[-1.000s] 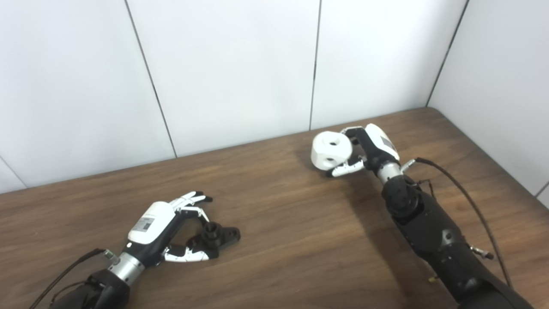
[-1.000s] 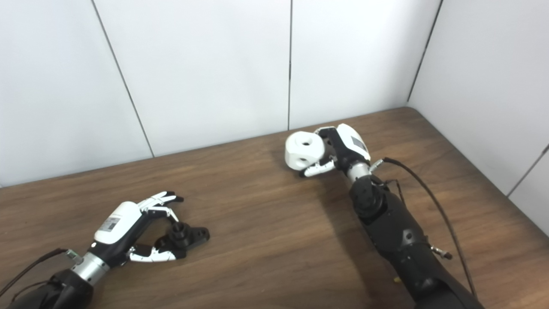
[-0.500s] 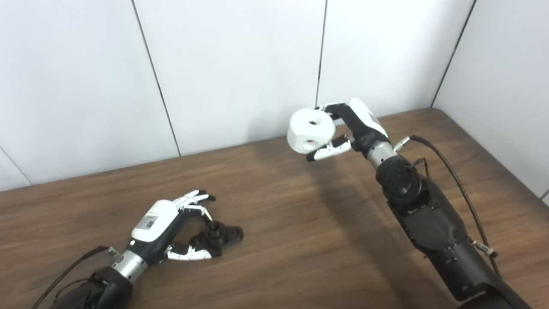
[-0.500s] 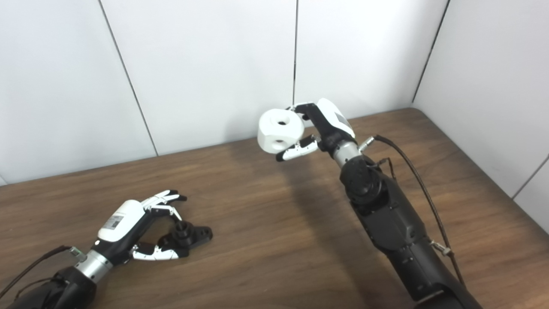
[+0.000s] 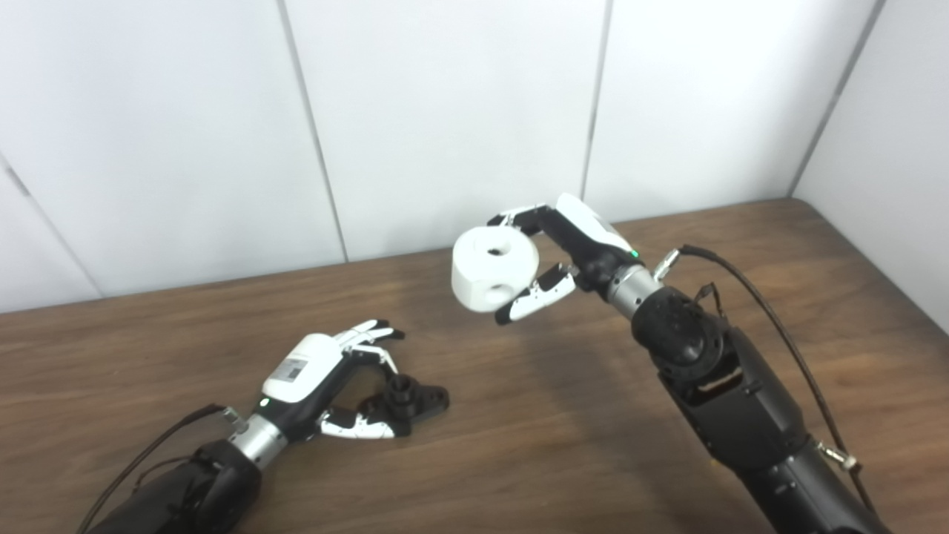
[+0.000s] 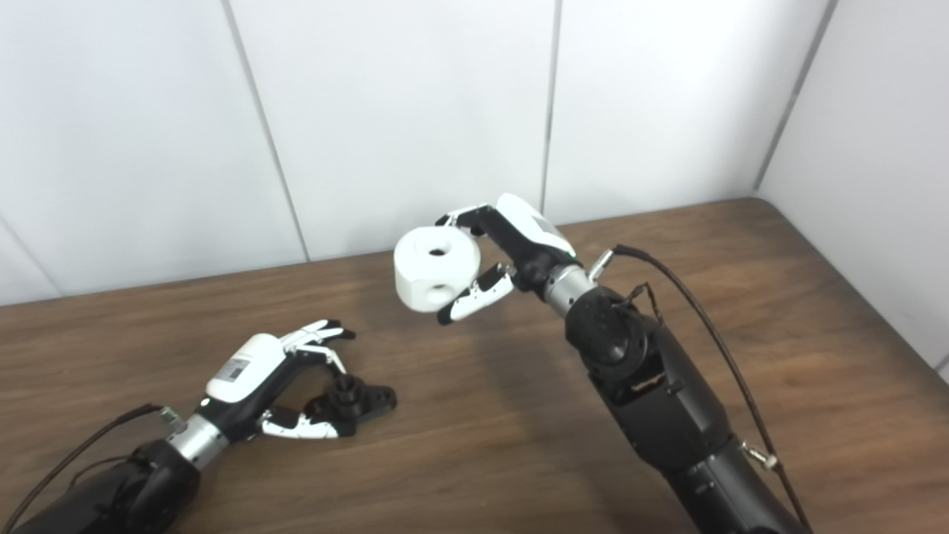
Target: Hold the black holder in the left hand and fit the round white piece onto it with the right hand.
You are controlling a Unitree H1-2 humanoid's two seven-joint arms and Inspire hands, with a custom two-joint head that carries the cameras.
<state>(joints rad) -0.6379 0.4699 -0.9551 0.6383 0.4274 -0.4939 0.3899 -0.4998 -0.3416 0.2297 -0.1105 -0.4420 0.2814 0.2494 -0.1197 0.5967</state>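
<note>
Left eye view: the black holder (image 5: pixel 406 397) lies on the wooden table (image 5: pixel 519 415), with the left hand (image 5: pixel 326 378) curled loosely around it, thumb touching its near edge; a firm grip cannot be confirmed. Up and right of the holder, the right hand (image 5: pixel 563 248) grips the round white piece (image 5: pixel 493 268) in the air.

Right eye view: the white piece hangs above and right of the holder, well apart from it.
</note>
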